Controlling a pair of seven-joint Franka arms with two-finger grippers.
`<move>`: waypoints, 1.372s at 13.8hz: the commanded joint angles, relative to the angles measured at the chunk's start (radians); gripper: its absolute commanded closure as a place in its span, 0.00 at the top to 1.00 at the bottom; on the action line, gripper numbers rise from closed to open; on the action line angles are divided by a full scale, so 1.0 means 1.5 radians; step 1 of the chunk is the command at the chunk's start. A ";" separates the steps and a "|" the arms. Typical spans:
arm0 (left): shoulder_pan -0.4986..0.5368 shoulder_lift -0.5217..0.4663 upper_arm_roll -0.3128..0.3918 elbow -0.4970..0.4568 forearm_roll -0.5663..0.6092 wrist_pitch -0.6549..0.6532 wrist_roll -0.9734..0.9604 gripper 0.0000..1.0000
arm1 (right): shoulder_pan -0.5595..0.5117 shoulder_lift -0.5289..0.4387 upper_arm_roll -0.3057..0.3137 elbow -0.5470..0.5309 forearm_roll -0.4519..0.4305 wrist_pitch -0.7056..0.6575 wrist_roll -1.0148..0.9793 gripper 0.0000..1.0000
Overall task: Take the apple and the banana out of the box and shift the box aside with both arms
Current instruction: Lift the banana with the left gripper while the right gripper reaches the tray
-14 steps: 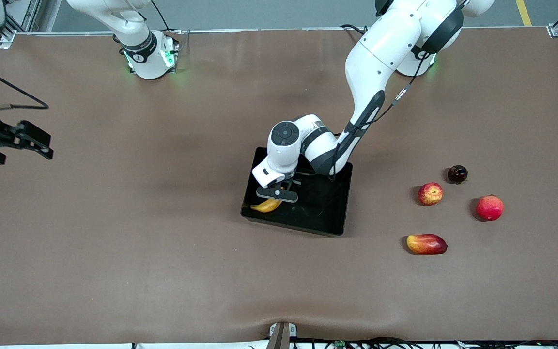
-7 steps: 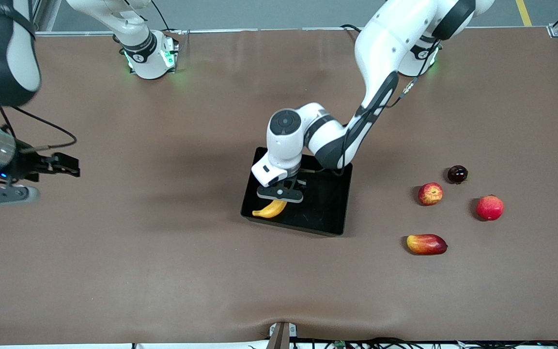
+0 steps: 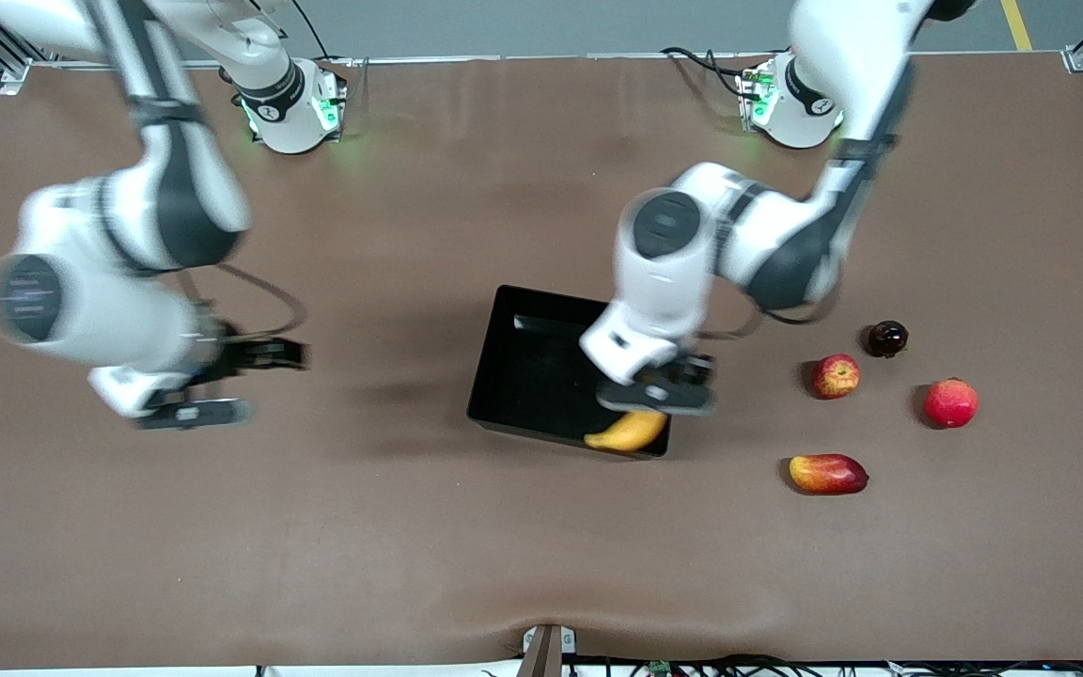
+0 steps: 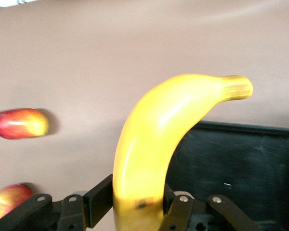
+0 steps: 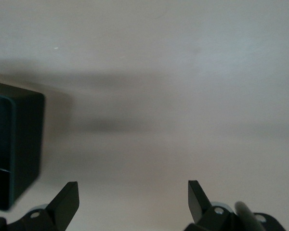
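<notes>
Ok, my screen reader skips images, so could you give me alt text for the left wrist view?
The left claw is shut on a yellow banana, which curves up over the corner of the black tray. Two red-yellow fruits lie on the brown table.

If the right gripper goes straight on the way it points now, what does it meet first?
Probably just bare table: the open right gripper points at empty brown surface, with the box off to one side of its line. Depth is unclear.
</notes>
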 commanded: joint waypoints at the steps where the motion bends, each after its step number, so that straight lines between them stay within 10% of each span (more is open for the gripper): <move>1: 0.085 -0.012 -0.007 -0.024 -0.019 -0.001 0.073 0.00 | 0.097 0.017 -0.008 -0.014 0.004 0.048 0.163 1.00; 12: 0.388 0.098 -0.005 -0.026 -0.065 0.118 0.310 0.00 | 0.204 0.148 -0.008 -0.008 0.036 0.199 0.309 1.00; 15: 0.402 0.146 -0.002 -0.026 -0.067 0.158 0.296 0.00 | 0.243 0.174 -0.009 -0.007 0.031 0.205 0.308 0.61; 17: 0.415 0.174 -0.001 -0.036 -0.066 0.175 0.293 0.00 | 0.264 0.189 -0.011 -0.007 0.023 0.209 0.312 0.06; 19: 0.424 0.175 0.000 -0.059 -0.066 0.189 0.292 0.00 | 0.264 0.188 -0.012 -0.005 0.021 0.208 0.314 0.00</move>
